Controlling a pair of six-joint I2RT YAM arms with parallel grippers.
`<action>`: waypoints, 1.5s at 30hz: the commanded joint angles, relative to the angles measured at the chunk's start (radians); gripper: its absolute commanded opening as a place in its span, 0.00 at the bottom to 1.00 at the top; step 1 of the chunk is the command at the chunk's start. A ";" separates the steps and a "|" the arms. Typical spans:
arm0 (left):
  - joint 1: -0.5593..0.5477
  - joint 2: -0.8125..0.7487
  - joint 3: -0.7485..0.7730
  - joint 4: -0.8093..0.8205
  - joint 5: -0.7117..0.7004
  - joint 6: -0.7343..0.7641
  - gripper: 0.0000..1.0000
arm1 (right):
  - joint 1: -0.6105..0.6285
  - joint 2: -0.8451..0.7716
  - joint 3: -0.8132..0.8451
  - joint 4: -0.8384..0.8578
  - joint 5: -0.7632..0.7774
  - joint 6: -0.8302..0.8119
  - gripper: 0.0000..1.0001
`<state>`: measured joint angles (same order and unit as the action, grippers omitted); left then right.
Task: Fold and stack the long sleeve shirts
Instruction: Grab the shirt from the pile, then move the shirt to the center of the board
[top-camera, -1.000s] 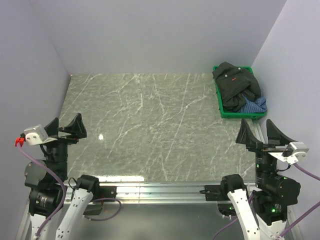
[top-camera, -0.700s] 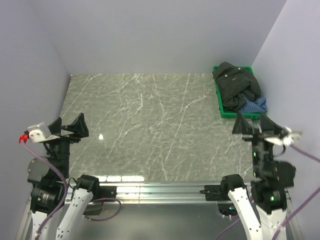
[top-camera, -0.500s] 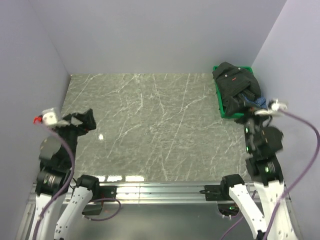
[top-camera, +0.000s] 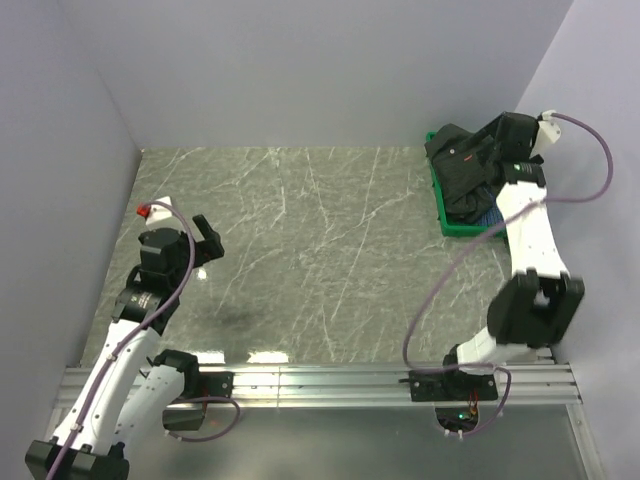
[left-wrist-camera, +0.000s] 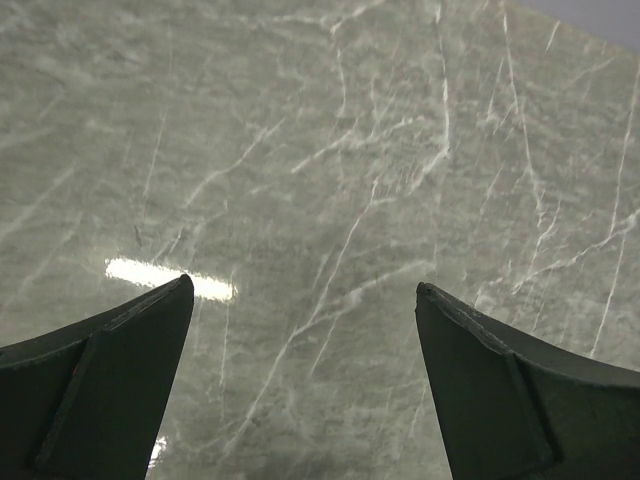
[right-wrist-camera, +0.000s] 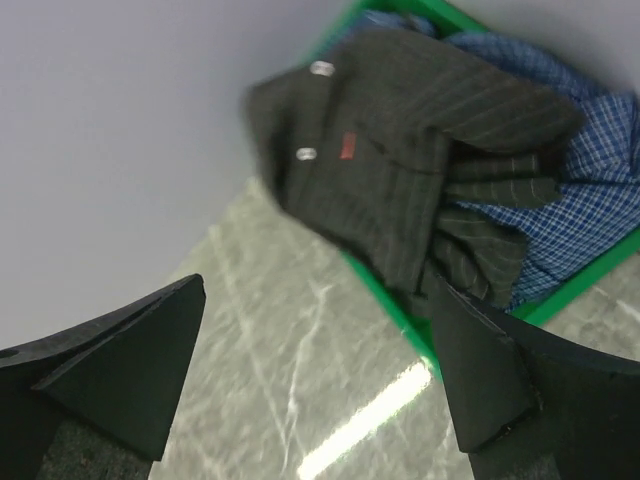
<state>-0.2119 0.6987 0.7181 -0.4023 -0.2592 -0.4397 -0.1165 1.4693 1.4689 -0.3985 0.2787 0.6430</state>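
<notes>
Jaws spread wide, empty: left gripper (left-wrist-camera: 302, 285), right gripper (right-wrist-camera: 318, 280) | step: first pickup, right hovers by black shirt (right-wrist-camera: 400, 170), seemingly atop blue shirt (right-wrist-camera: 590, 190), in green crate (top-camera: 440, 215) upper right | next: pinch cloth, lift out.

Left arm (top-camera: 115, 350) and right arm (top-camera: 530, 225), same deal: white links, black joints, purple cables (top-camera: 406, 350), chunky black gripper fingers (left-wrist-camera: 90, 400).

You'll find both shirts bunched in the green crate (top-camera: 441, 207) at the upper right of the top view. The black shirt (top-camera: 462, 163) lies crumpled on top, with faint stripes, two pale buttons (right-wrist-camera: 321, 68) and a small red label (right-wrist-camera: 347, 146) showing. One edge drapes over the crate's rim. The blue checked shirt (right-wrist-camera: 590, 185) sits rumpled beneath it, partly covered.
</notes>
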 joint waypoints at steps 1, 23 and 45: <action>-0.001 -0.018 -0.032 0.085 0.029 -0.034 0.99 | -0.052 0.169 0.149 -0.045 -0.012 0.129 0.97; -0.003 -0.008 -0.035 0.068 -0.008 -0.022 0.99 | -0.023 0.252 0.225 0.121 0.000 -0.032 0.00; -0.003 -0.133 -0.049 0.063 -0.072 -0.044 0.99 | 0.554 0.003 0.634 0.320 -0.578 -0.154 0.00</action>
<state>-0.2119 0.5827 0.6769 -0.3641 -0.3138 -0.4686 0.4152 1.4883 2.1300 -0.2272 -0.1539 0.4294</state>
